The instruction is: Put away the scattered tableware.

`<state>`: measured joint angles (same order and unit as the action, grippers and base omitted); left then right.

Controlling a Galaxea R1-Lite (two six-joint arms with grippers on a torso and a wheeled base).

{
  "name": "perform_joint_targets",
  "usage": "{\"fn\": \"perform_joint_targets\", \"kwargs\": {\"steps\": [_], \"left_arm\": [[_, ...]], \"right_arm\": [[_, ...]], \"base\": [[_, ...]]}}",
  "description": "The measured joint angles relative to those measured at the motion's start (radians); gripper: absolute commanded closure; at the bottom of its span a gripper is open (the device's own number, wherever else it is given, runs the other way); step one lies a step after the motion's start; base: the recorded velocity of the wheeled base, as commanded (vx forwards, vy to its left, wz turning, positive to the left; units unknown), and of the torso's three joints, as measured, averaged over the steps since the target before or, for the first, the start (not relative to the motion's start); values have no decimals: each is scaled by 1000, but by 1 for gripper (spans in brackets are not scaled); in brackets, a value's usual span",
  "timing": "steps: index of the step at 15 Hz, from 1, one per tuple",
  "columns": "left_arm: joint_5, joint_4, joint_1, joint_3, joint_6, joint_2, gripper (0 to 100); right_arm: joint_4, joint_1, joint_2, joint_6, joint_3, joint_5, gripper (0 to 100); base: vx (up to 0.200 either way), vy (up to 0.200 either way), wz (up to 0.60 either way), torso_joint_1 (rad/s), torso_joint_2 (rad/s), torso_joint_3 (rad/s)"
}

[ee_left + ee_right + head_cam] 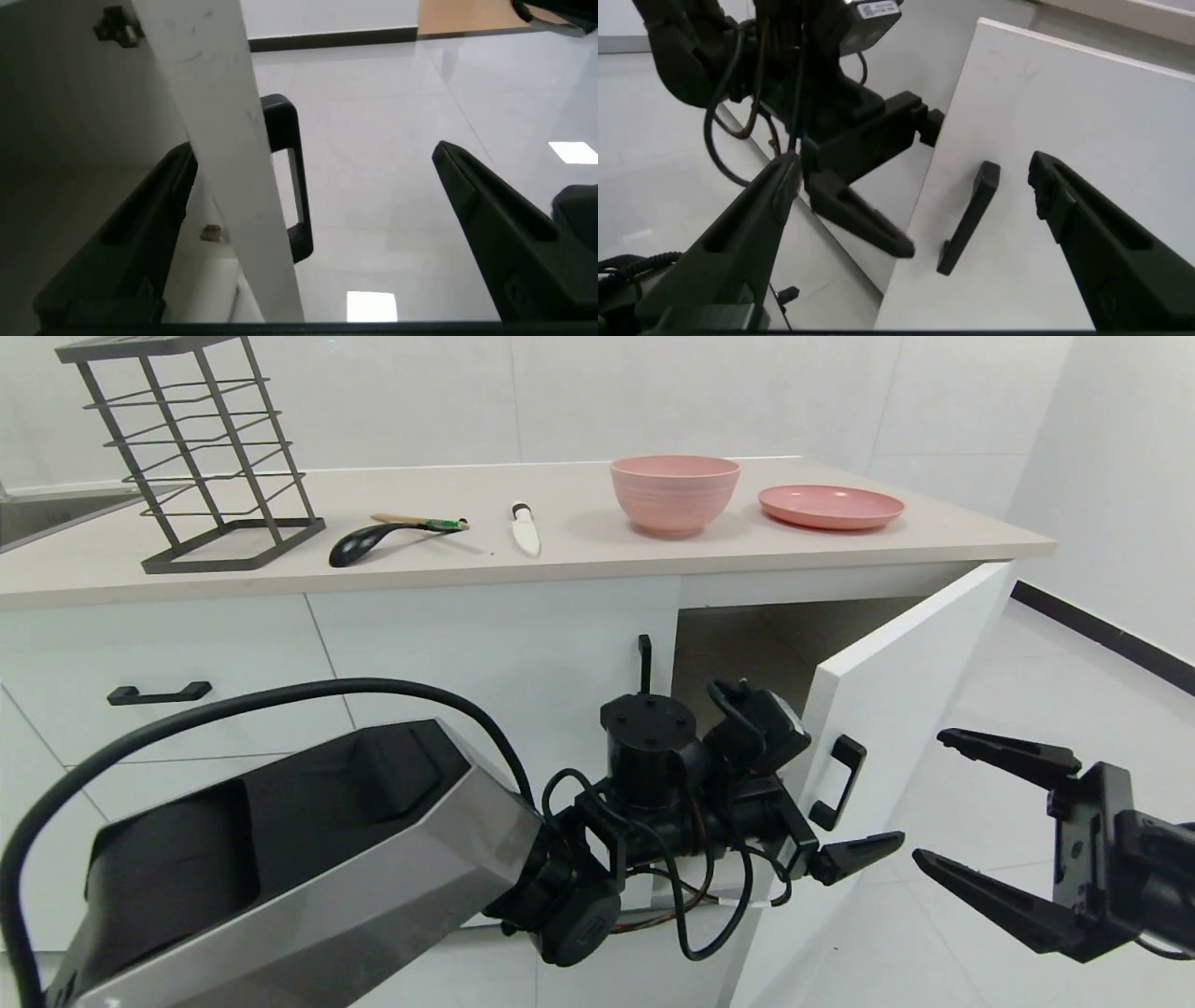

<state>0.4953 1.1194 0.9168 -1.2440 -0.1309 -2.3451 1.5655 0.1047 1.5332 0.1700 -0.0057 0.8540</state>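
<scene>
My left gripper, spread wide, straddles the edge of the open cabinet door; my right gripper gapes beside it. Bowl, plate, knife and spoon, all 4, lie on the countertop, none stored yet.

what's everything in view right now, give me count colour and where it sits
rack: 1, dark grey, left end of the counter
spoon: 1, black, counter, right of the rack
wooden-handled utensil: 1, wood with green, against the spoon's handle
knife: 1, white with a black end, middle of the counter
bowl: 1, pink, right of the knife
plate: 1, pink, right of the bowl, apart from it
counter: 1, beige, over white cabinets
cabinet door: 1, white with a black handle, open, below the plate
left gripper: 1, black, open, astride the door's edge
right gripper: 1, black, open, empty, facing the door
</scene>
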Motion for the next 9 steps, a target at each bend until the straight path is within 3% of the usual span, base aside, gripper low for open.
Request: {"fn": "perform_joint_targets", "kwargs": {"steps": [9], "left_arm": [[2,-3,72,-63,12,-46,0]], "right_arm": [[2,-1,-220,2,-126,-1,0]], "base": [[0,0,0,0,0,0]]}}
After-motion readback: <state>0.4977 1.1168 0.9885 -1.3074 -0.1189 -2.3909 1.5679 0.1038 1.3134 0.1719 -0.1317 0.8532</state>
